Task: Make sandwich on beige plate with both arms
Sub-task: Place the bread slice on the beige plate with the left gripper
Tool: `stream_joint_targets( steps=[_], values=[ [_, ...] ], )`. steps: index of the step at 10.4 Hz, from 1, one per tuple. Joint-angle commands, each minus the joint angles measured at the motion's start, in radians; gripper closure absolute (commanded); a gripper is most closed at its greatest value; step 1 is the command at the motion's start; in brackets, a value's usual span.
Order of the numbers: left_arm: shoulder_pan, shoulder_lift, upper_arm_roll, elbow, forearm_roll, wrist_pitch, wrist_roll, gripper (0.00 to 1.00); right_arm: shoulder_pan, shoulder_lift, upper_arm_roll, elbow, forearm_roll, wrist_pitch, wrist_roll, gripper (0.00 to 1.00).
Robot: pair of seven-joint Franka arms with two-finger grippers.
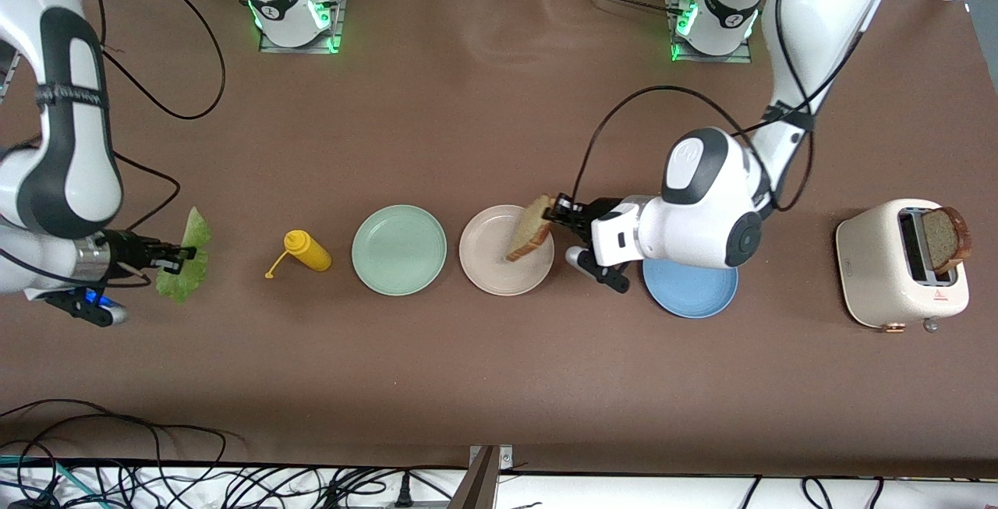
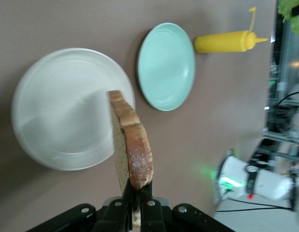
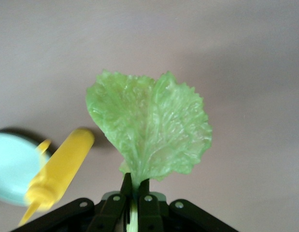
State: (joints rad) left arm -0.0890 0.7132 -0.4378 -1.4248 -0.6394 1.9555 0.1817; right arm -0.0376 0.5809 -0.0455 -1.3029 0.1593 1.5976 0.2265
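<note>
The left end effector (image 1: pixel 555 211) is clamped shut on one edge of a toast slice (image 1: pixel 530 229), held tilted over the beige plate (image 1: pixel 487 263) at mid-table. If released tilted, the slice may land on the rim and slide off. The right end effector (image 1: pixel 181 256) pinches a lettuce leaf (image 1: pixel 189 259) above the table's right-arm end; its thin stem could slip.

left arm: i have it reaching in from its base, wrist tilted down over the table's middle
left gripper (image 1: pixel 555 211): fingers pinched tight
right arm: elbow bent at its table end
right gripper (image 1: pixel 181 258): fingers clamped, pointing mostly down
</note>
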Motion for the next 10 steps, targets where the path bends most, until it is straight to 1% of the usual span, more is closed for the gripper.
stream_joint_targets(
  steps=[1, 2, 3, 4, 6, 7, 8, 10],
  values=[
    [-0.029, 0.102, 0.005, 0.052, -0.1, 0.054, 0.1, 1.0, 0.079, -0.093, 0.009, -0.013, -0.015, -0.054, 0.067, 1.0],
    [-0.017, 0.161, 0.007, 0.075, -0.149, 0.059, 0.167, 1.0, 0.132, -0.123, 0.009, -0.013, -0.015, -0.057, 0.135, 1.0],
    [-0.015, 0.199, 0.011, 0.078, -0.184, 0.059, 0.242, 1.0, 0.181, -0.127, 0.009, -0.01, -0.012, -0.056, 0.198, 1.0],
    [-0.009, 0.234, 0.013, 0.079, -0.203, 0.059, 0.302, 1.0, 0.221, -0.127, 0.01, 0.019, -0.011, -0.056, 0.277, 1.0],
    [0.02, 0.252, 0.013, 0.07, -0.218, 0.057, 0.376, 1.0, 0.301, -0.124, 0.012, 0.044, -0.006, -0.047, 0.423, 1.0],
    [0.029, 0.252, 0.013, 0.067, -0.221, 0.054, 0.381, 0.98, 0.346, -0.121, 0.015, 0.044, -0.007, -0.039, 0.512, 1.0],
    [0.043, 0.252, 0.014, 0.067, -0.214, 0.052, 0.387, 0.01, 0.387, -0.115, 0.013, 0.044, -0.007, -0.007, 0.584, 1.0],
    [0.089, 0.238, 0.014, 0.064, -0.18, 0.028, 0.384, 0.0, 0.426, -0.096, 0.015, 0.044, -0.007, 0.042, 0.669, 1.0]
  ],
)
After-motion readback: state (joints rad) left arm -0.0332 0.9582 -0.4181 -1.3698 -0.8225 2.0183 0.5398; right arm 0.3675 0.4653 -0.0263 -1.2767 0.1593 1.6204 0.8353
